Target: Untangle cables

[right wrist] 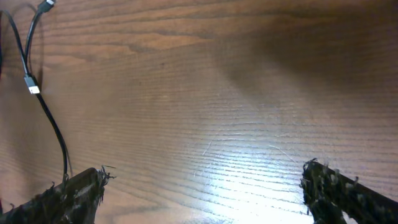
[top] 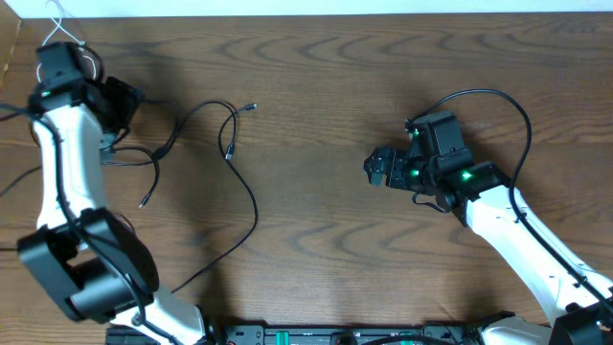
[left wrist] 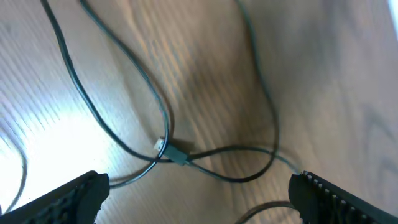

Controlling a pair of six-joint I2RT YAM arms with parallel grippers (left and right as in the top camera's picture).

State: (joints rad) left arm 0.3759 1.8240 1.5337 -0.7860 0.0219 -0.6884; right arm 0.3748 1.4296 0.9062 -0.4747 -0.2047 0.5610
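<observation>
Several thin black cables [top: 230,129] lie in a loose tangle on the left half of the wooden table, and one long strand [top: 254,206] runs down toward the front edge. My left gripper [top: 123,107] is open above the tangle's left end. In the left wrist view its fingers [left wrist: 199,199] are wide apart over crossing black cables with a small plug [left wrist: 177,155], and it holds nothing. My right gripper [top: 374,168] is open and empty, right of the cables. Its wrist view [right wrist: 202,196] shows bare wood between the fingers and a cable with a plug [right wrist: 31,87] at the far left. A thin white loop [top: 59,27] shows at the back left corner.
The pale back edge of the table [top: 335,8] runs along the top. The arm bases and a black rail [top: 316,335] sit at the front edge. Thicker black wires [top: 517,115] loop off the right arm.
</observation>
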